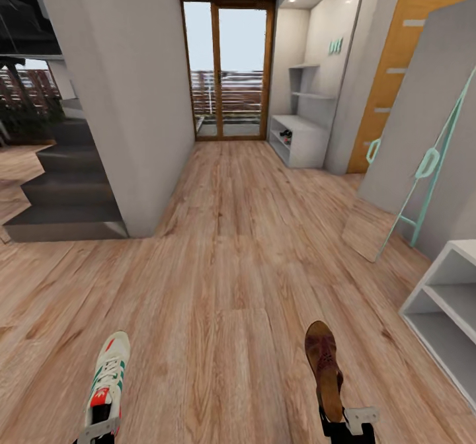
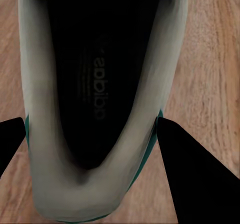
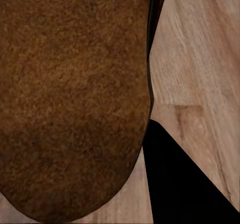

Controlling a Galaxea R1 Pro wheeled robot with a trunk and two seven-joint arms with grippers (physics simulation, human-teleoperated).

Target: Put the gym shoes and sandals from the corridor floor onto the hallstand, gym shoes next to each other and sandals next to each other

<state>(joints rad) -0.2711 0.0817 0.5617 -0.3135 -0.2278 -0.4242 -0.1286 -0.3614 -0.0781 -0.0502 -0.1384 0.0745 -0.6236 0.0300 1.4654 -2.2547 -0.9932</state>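
The corridor floor (image 1: pixel 231 246) was wood-plank laminate running toward a glazed door at the far end, with a grey staircase on one side. The hallstand (image 1: pixel 301 141), a low grey bench with staggered wall shelves above it, stood well ahead of both jaws beside that door. A second low grey two-tier bench (image 1: pixel 444 312) lay near the right arm.

In the head view, the left gripper (image 1: pixel 99 425) held a gym shoe (image 1: pixel 109 381) by its heel, toe pointing ahead of the jaws. The right gripper (image 1: pixel 344 424) held a sandal (image 1: pixel 324 365) the same way. A heel grip probably kept each toe forward for sliding onto a tier.

In the left wrist view, the gym shoe (image 2: pixel 95 109) filled the space between the jaws, its dark insole facing the camera. The two fingers (image 2: pixel 192 174) flanked the heel collar, apparently closed on it.

In the right wrist view, the brown footbed of the sandal (image 3: pixel 75 99) lay just beside one dark finger (image 3: pixel 180 179). The other finger was hidden, so the grip was judged from the head view only.
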